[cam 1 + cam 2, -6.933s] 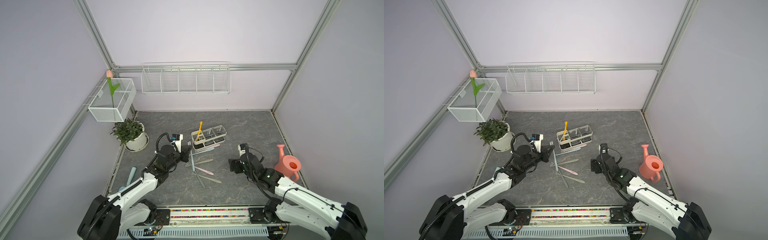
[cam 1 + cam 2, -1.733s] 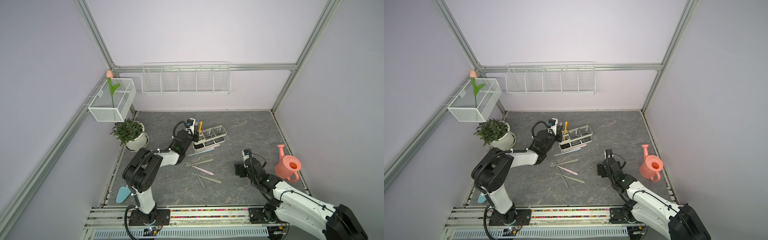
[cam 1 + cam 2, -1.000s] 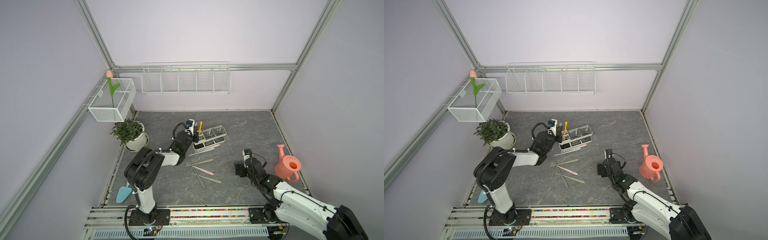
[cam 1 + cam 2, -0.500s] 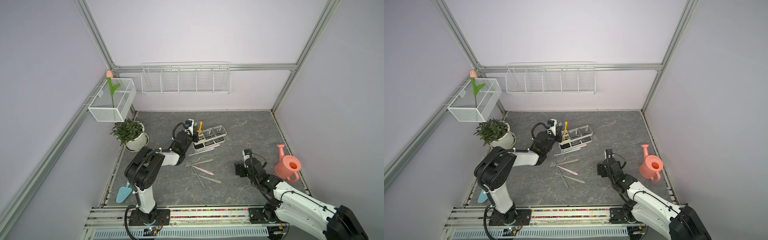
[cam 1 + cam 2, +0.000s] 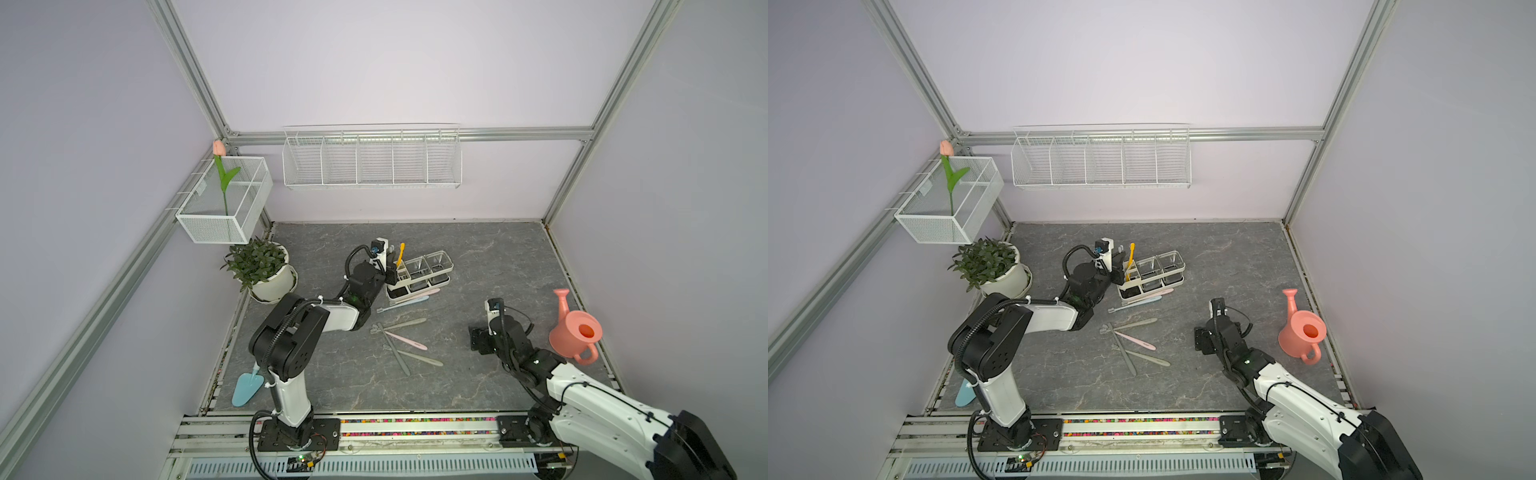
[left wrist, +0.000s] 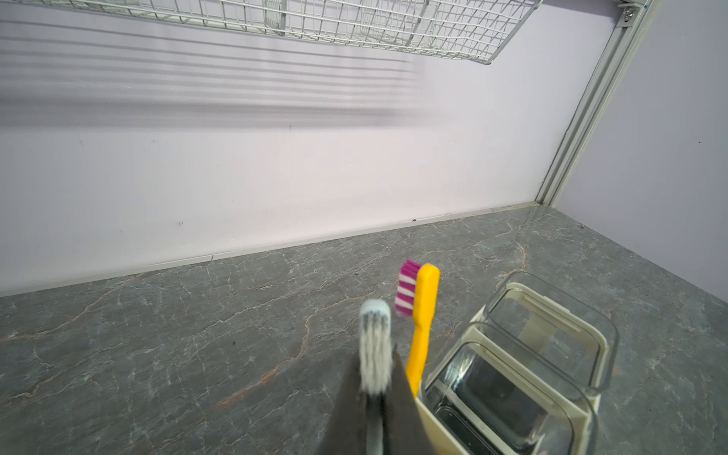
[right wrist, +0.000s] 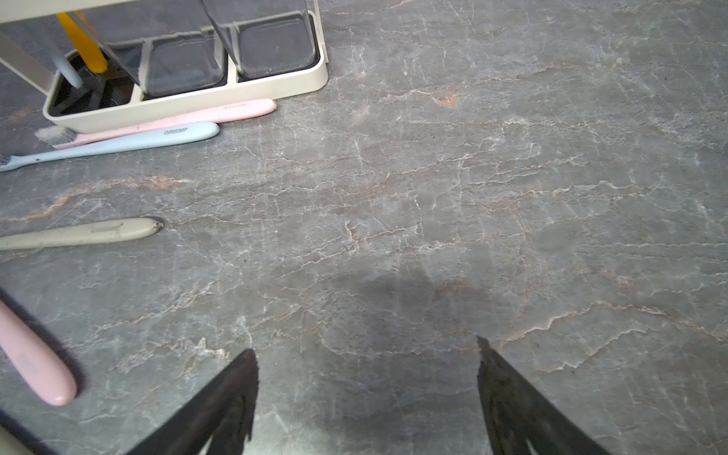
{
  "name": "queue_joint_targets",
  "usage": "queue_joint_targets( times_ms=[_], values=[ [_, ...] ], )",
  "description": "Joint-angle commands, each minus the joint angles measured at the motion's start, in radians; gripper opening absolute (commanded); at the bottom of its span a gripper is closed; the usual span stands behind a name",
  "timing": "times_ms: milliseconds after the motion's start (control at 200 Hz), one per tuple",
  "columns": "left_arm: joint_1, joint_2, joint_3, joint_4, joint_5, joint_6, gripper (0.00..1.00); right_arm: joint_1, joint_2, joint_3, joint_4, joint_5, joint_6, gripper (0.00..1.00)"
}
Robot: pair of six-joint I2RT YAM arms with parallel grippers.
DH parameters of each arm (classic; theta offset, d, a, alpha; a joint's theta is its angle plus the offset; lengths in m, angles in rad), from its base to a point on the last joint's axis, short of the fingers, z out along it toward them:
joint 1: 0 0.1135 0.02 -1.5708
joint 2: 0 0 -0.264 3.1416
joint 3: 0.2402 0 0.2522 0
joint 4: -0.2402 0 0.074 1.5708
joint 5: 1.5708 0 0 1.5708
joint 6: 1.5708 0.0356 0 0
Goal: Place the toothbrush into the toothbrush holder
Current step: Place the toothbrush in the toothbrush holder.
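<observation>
The toothbrush holder is a cream caddy with two clear cups, standing mid-floor. A yellow toothbrush stands in its end compartment. My left gripper is at that same end, shut on a pale blue toothbrush with grey-white bristles, held upright. In the right wrist view the pale blue handle's lower end sits inside the dark compartment beside the yellow one. My right gripper hovers open over bare floor, well right of the holder, with nothing between its fingers.
Several loose toothbrushes lie on the floor: a pink one and a blue one against the holder's front, with grey and pink ones nearer the arms. A potted plant, a pink watering can, a blue trowel and wall baskets ring the floor.
Since the oldest frames my left arm has reached from mid-floor to the holder's end with the toothbrush, and my right arm has lowered slightly. Nothing visibly moved over the last second.
</observation>
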Motion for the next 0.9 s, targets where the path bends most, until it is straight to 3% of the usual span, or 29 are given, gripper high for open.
queue_joint_targets(
  times_ms=[0, 195, 895],
  values=[
    [-0.001, -0.012, -0.005, -0.071, 0.015, 0.003, 0.12, -0.006, -0.008, 0.010, 0.010, 0.007, 0.007, 0.89],
    [-0.003, -0.009, -0.007, -0.067, 0.015, -0.002, 0.26, -0.007, -0.005, 0.011, 0.011, 0.009, 0.006, 0.89],
    [-0.008, -0.025, 0.002, -0.073, 0.023, 0.024, 0.37, -0.007, -0.011, 0.010, 0.011, 0.005, 0.006, 0.89]
  ],
)
